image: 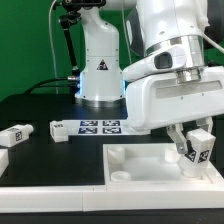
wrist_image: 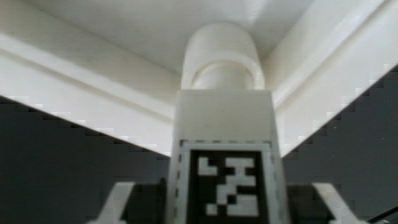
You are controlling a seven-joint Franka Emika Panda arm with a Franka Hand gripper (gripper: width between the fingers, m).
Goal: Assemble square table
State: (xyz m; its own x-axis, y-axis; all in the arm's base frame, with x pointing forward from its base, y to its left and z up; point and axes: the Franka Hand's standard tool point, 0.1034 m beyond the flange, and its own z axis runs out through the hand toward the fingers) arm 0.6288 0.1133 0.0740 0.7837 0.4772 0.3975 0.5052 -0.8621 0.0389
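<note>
Robotics lab, marker board [image: 98,126], green backdrop [image: 25,40]

No readable words or numbers; square tags [wrist_image: 226,185] on leg post [wrist_image: 226,110] and marker board [image: 98,126], triangle sign [image: 101,68] on arm base [image: 98,90] behind that board.

We look at the scene through two cameras. The exterior view stands low, close to the near edge of the table [image: 45,160]. It faces across the table toward the base [image: 100,70] of the arm [image: 175,60]. The arm's end fills the exterior view's right, very near to the lens. The wrist view sits on the wrist and looks along the gripper [image: 194,142] from very close, so the leg post [wrist_image: 226,130] fills the middle of its picture. Both views share this leg post and, it seems, the same corner of the square panel [image: 140,165], though the wrist view is blurred there.
</note>
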